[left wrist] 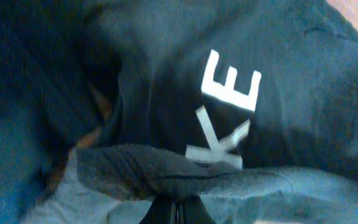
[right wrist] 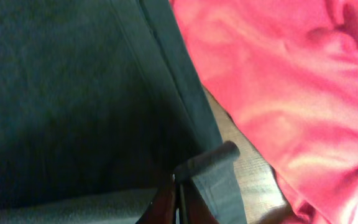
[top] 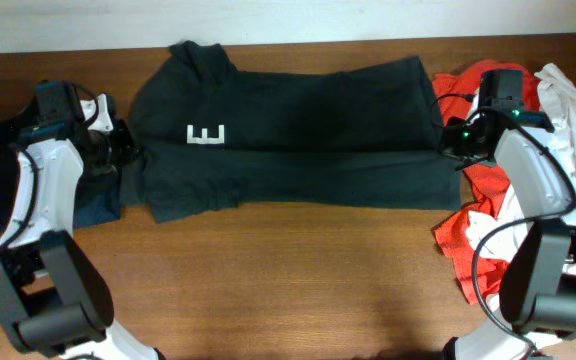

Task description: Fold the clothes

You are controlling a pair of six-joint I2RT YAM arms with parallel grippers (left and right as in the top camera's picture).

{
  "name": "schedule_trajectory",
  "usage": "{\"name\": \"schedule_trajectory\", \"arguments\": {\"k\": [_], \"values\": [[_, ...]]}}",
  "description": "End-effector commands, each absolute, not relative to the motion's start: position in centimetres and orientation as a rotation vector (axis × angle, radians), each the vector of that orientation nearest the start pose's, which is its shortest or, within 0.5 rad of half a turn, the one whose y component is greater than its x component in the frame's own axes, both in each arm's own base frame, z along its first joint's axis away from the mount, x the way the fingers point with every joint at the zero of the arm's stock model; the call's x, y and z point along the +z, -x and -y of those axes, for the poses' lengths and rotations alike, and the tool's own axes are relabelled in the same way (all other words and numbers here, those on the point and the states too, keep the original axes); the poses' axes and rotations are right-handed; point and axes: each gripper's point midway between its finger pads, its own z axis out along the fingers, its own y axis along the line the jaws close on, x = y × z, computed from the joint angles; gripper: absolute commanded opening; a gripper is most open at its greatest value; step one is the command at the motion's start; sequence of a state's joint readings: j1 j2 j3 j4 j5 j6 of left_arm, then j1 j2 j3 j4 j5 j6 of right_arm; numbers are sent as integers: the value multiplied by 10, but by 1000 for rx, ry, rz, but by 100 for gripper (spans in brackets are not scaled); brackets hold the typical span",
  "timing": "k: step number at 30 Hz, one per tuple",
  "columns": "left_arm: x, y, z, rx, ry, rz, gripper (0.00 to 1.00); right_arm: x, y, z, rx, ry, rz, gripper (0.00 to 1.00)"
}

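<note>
Table (top: 288,290), wood. Left tool (top: 120,152): clamped shut on the dark T-shirt (top: 298,130), left edge. Right tool (top: 452,145): clamped shut on its right hem. Shirt lies mid-table, stretched between both. Red garment (top: 463,235) beyond the right end; navy garment (top: 98,205) beyond the left.

Shirt (top: 298,130) — matt, soft knit cloth, faintly fuzzy. Its lettering (top: 206,141) is a smooth, flat print. Red cloth (right wrist: 291,81) looks thinner, with a slight sheen. Table (top: 288,280) — grained wood, satin finish. Arm shell (top: 30,190): glossy plastic.

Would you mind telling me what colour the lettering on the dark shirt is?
The lettering on the shirt is white, clearest in the left wrist view.
</note>
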State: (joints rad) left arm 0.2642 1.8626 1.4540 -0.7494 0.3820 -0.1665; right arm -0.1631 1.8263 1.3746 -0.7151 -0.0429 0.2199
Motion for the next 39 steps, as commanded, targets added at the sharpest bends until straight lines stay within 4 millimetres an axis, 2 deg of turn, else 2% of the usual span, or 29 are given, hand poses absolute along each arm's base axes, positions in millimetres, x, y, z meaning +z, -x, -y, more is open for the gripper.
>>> {"name": "schedule_trajectory", "arguments": {"k": [1, 6, 7, 8, 9, 11, 14, 16, 17, 18, 20, 23, 26, 27, 28, 30, 35, 39], "values": [[93, -455, -58, -494, 467, -2611, 0, 77, -437, 66, 80, -505, -2678, 4], [58, -458, -57, -515, 514, -2661, 1, 60, -457, 63, 129, -487, -2646, 8], [54, -458, -56, -517, 513, -2667, 8, 60, -461, 61, 152, -478, -2633, 22], [52, -459, -55, -519, 512, -2670, 33, 59, -466, 58, 181, -466, -2617, 48], [53, -460, -53, -533, 503, -2663, 40, 59, -468, 58, 184, -464, -2612, 59], [61, -463, -51, -553, 468, -2648, 47, 59, -468, 59, 178, -466, -2610, 67], [95, -468, -48, -529, 325, -2610, 54, 52, -455, 57, 180, -483, -2667, 67], [113, -466, -37, -513, 232, -2597, 54, 44, -436, 54, 183, -505, -2751, 65], [119, -463, -29, -509, 186, -2602, 54, 40, -424, 52, 180, -519, -2799, 63], [123, -456, -11, -515, 102, -2627, 54, 35, -409, 49, 182, -536, -2861, 61], [114, -439, 14, -506, -8, -2710, 54, 26, -389, 46, 185, -557, -2936, 59], [93, -414, 41, -374, -109, -2866, 55, 12, -368, 42, 186, -576, -3000, 59], [80, -398, 69, -288, -239, -2941, 55, 2, -356, 40, 187, -584, -3030, 59], [74, -392, 72, -225, -277, -2961, 55, 1, -355, 40, 187, -586, -3034, 59], [63, -382, 71, -67, -336, -2995, 55, 2, -355, 40, 187, -586, -3034, 59], [56, -374, 72, 2, -374, -3014, 55, 2, -355, 40, 187, -586, -3034, 59], [34, -362, 81, 4, -424, -3032, 55, 2, -355, 40, 187, -585, -3031, 59], [28, -362, 97, -7, -481, -3016, 55, 2, -355, 40, 188, -585, -3030, 58]]}}
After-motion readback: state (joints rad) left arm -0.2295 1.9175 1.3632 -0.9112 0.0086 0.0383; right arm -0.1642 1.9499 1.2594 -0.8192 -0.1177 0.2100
